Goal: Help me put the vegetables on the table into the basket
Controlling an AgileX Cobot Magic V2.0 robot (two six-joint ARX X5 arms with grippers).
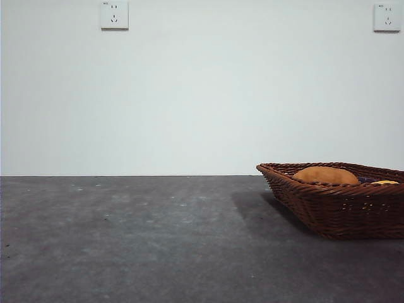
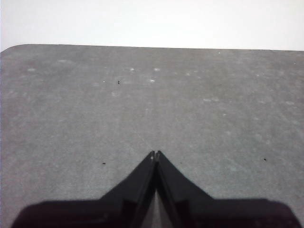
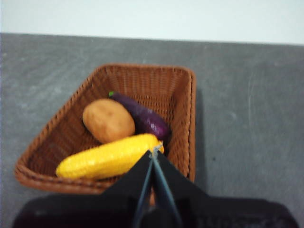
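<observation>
All three vegetables lie in the basket point(image 3: 183, 102).

Corn point(image 3: 107, 158), potato point(image 3: 108, 120) and eggplant point(image 3: 142, 116) lie touching inside; right claw point(image 3: 155, 153) hangs clenched and empty above, left claw point(image 2: 155, 154) clenched over bare surface point(image 2: 142, 104). Little risk remains; a careless descent could clip the rim.

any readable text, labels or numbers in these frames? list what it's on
Left wall socket: tiny dark mark at its top corner, too small to read.
Right wall socket: same, unreadable.
Basket, vegetables, table: no text visible.
</observation>
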